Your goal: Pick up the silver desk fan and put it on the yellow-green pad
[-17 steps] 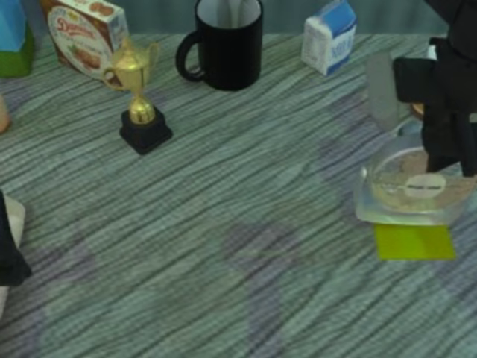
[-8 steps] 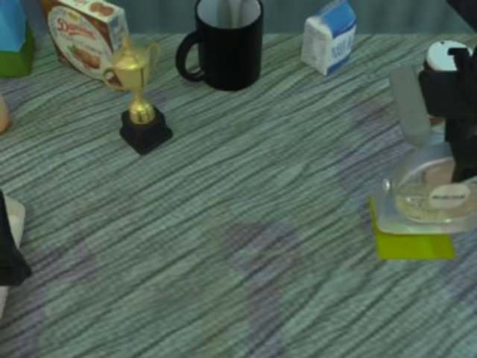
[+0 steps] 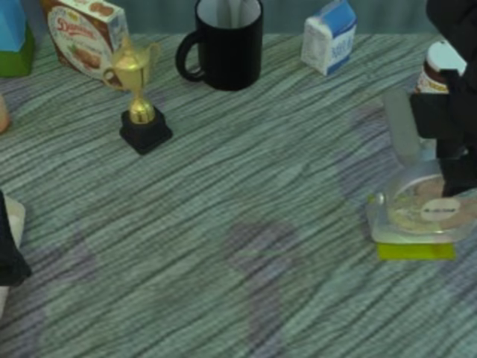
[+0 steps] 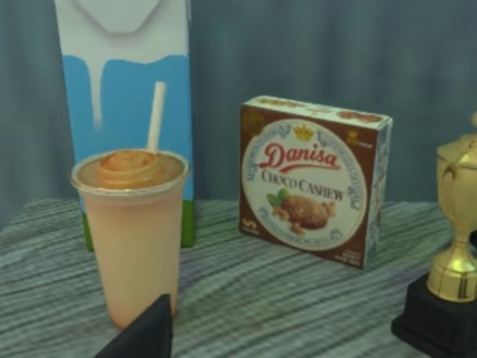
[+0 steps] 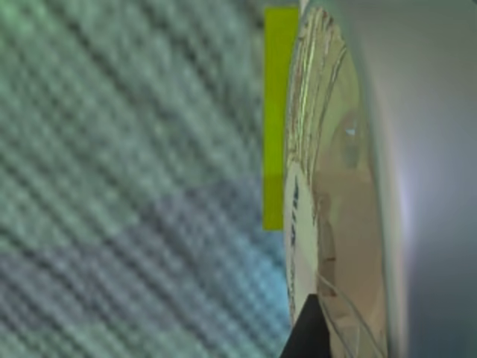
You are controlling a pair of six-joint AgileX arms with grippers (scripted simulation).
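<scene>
the left arm (image 3: pixel 9 250) is parked at the table's left edge, and the state of its fingers cannot be told. nearby a peach drink in a clear cup (image 4: pixel 134 231) with a straw, a tall blue and white carton (image 4: pixel 127 82) and a glossy cookie box (image 3: pixel 83 31) are seen; next come a shiny gold trophy (image 3: pixel 138 93) on a black base, a smooth black mug (image 3: pixel 223 45) and a small milk carton (image 3: pixel 329 36). at the right, the silver desk fan (image 3: pixel 417 212) is held by the right gripper (image 3: pixel 455 175), whose fingers are closed on its rim. the fan's round wire cage is see-through over pale blades and a cream hub. it covers most of the yellow-green pad (image 3: pixel 415 251), a thin flat square showing as one strip at the near side. the fan should be lowered level, kept centred over the pad, and released only once it appears settled on the yellow-green pad, since the thin shiny cage could probably slip or tip.
</scene>
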